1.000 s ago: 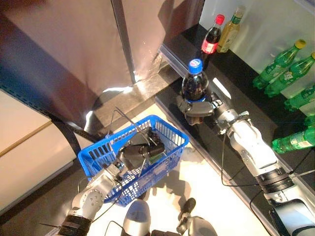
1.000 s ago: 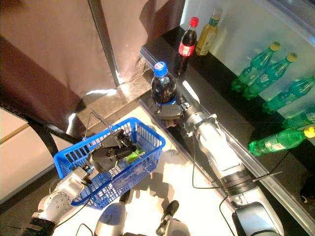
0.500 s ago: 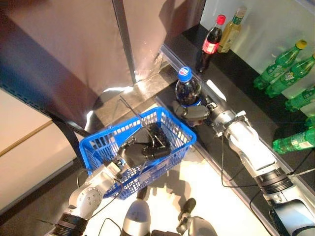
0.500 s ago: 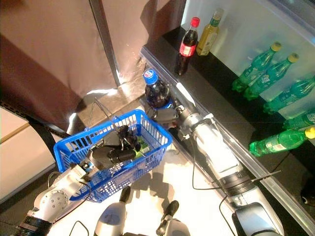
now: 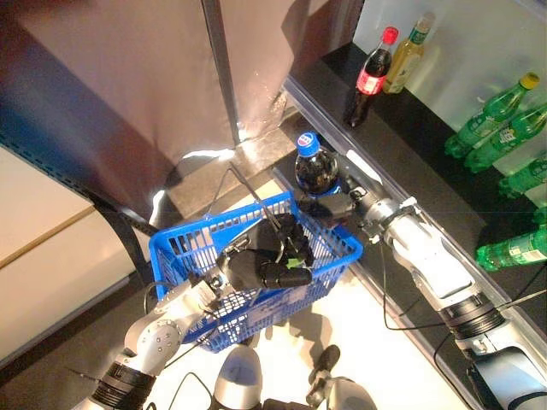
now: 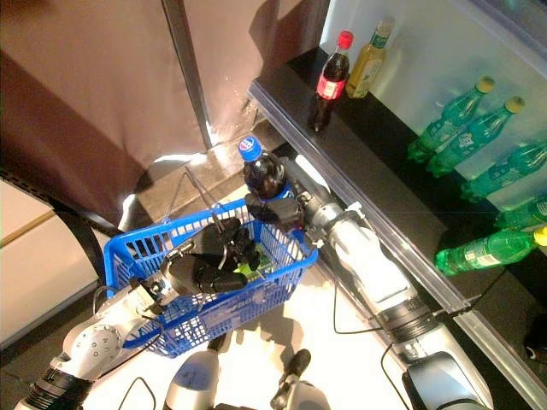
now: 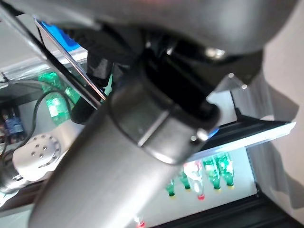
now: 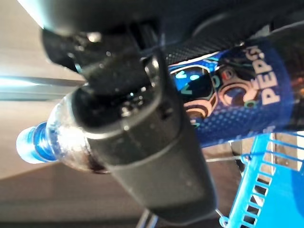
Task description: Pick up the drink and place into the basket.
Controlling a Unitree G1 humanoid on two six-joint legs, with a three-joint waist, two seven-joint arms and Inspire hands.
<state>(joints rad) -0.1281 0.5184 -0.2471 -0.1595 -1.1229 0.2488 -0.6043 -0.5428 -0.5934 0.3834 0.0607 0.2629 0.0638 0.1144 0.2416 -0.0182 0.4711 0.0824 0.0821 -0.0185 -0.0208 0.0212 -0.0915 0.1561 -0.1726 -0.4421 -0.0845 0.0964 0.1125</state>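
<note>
Drink: Your right hand [image 5: 335, 205] has its fingers wrapped tight round the dark cola bottle [image 5: 314, 172] with the blue cap. The bottle stands upright, just above the far rim of the blue basket [image 5: 342, 259].
Basket: Your left hand [image 5: 261, 270] is over the middle of the basket, by the wire handle [image 5: 224, 181]. Something small and green [image 6: 256, 264] lies in the basket beside it.
Left hand: Its fingers are curled round the handle. The dark fingers blend together in the head views.
How to do it well: Bring the bottle a bit more over the basket, so its bottom is past the rim and not on top of it. Aim for the open spot beside your left hand, not onto the hand. Go down slowly and keep the bottle straight. Let go only when it is low inside, so it does not tip or bounce out.
Watch out: The basket is held up, so a bump on the rim may make it swing.
Hard to see: The bottom of the bottle hides behind your right hand and the rim. The left wrist view is mostly filled by the arm itself. The right wrist view shows the bottle label and a corner of the basket, but not the basket floor.
Other bottles: More drinks stand and lie on the dark shelf [image 5: 410, 128]. Leave them.
</note>
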